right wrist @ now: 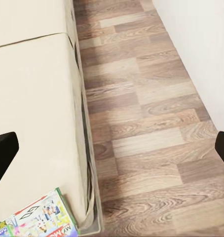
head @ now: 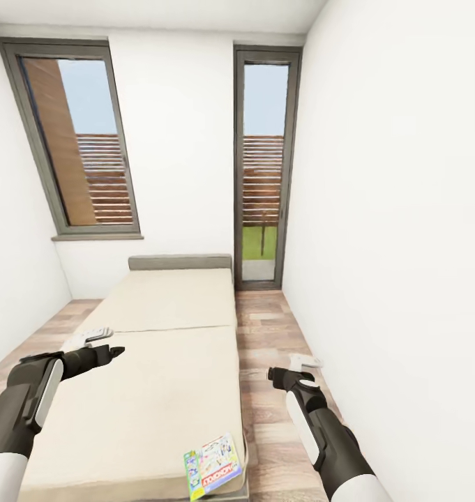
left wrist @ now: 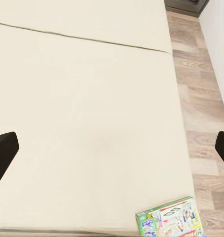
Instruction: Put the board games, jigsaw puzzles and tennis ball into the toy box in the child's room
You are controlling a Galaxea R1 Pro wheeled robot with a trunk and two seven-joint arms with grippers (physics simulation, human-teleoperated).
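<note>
A green-white board game [head: 213, 466] with a red Monopoly banner lies flat on the near right corner of the bed [head: 160, 328]. It also appears in the left wrist view as the board game [left wrist: 170, 219], and in the right wrist view as the board game [right wrist: 38, 219] by the mattress edge. My left gripper [head: 115, 351] hovers open over the bed's left side, far from the box. My right gripper [head: 272, 376] is open above the floor, just right of the bed. The table, toy box, jigsaw puzzles and tennis ball are out of view.
A strip of wood-plank floor [head: 265, 335] runs between the bed and the white right wall [head: 404, 244]. A grey headboard [head: 180, 262] and two dark-framed windows [head: 261, 167] stand at the far end. The floor [right wrist: 151, 123] beside the bed is bare.
</note>
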